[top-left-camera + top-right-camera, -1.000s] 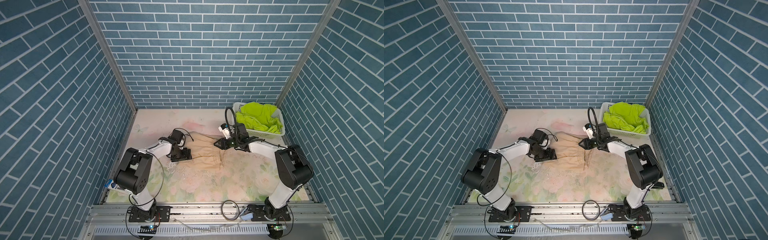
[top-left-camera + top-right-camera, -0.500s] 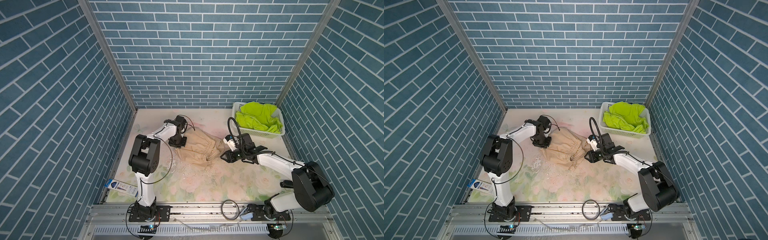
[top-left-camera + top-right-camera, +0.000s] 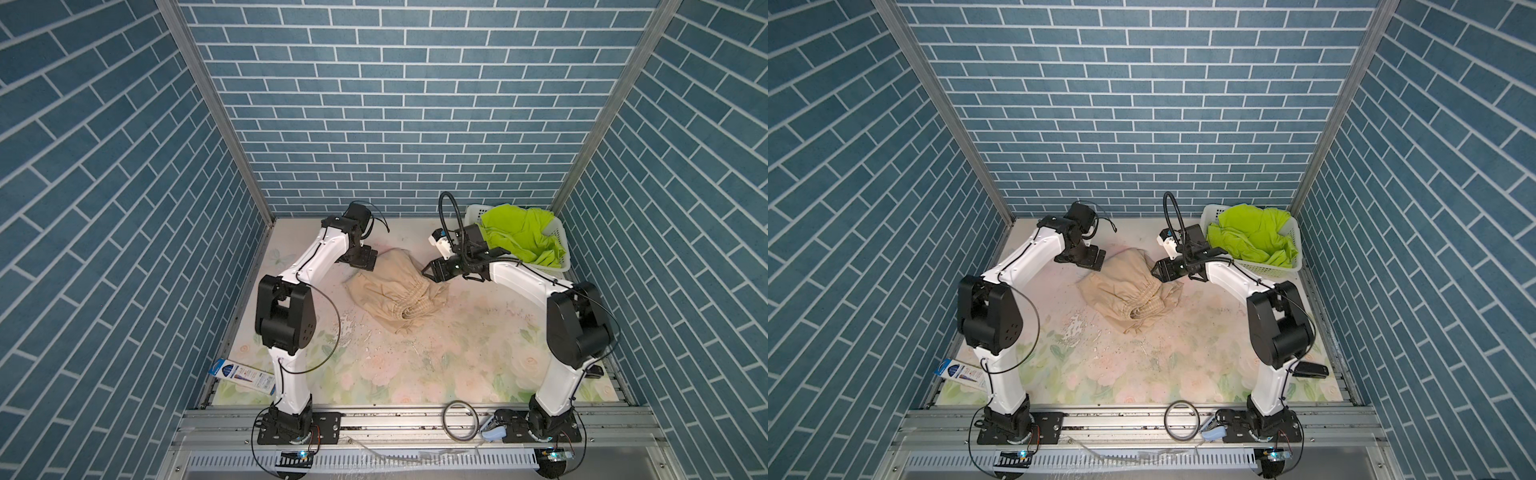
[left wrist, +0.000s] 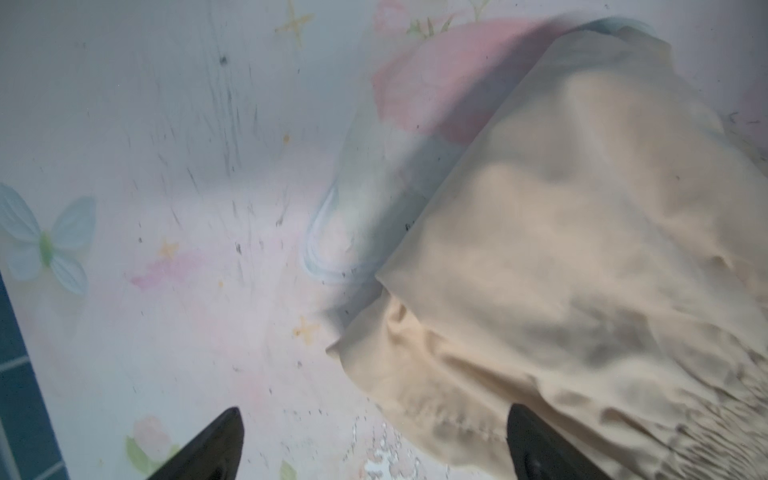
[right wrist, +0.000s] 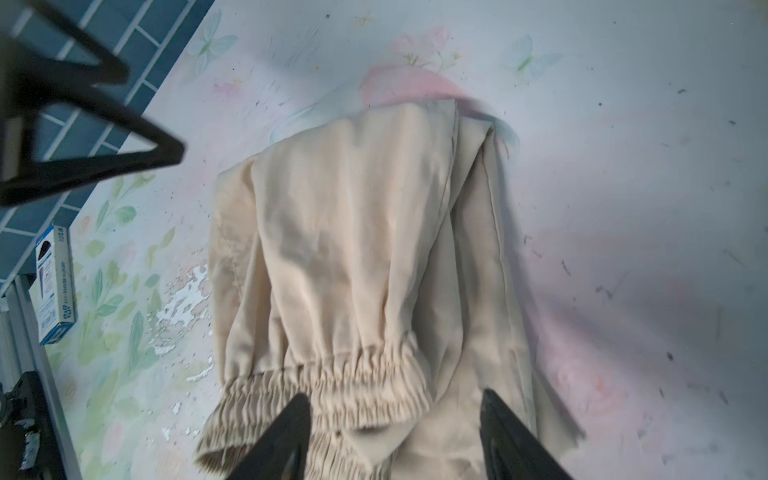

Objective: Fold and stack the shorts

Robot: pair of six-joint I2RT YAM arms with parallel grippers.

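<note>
Both pincers you had spread, nothing pinched: L pincer at tan shorts' far edge, R pincer by waistband. Tan shorts lay bunched mid-tabletop; green shorts sat in basket.

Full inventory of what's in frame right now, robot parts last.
beige elastic-waist fabric shorts: one, beige, crumpled mid-mat between the grippers
neon lime-green fabric shorts: one, lime, bunched in the basket
white perforated plastic basket: one, white, back right corner
blue-and-white cardboard box: one, blue/white, front left mat edge
black cable loop: one, black, front rail
floral-print table mat: one, pastel, under everything
left gripper: one, black, at the beige shorts' edge, jaws open
right gripper: one, black, over the waistband, jaws open
</note>
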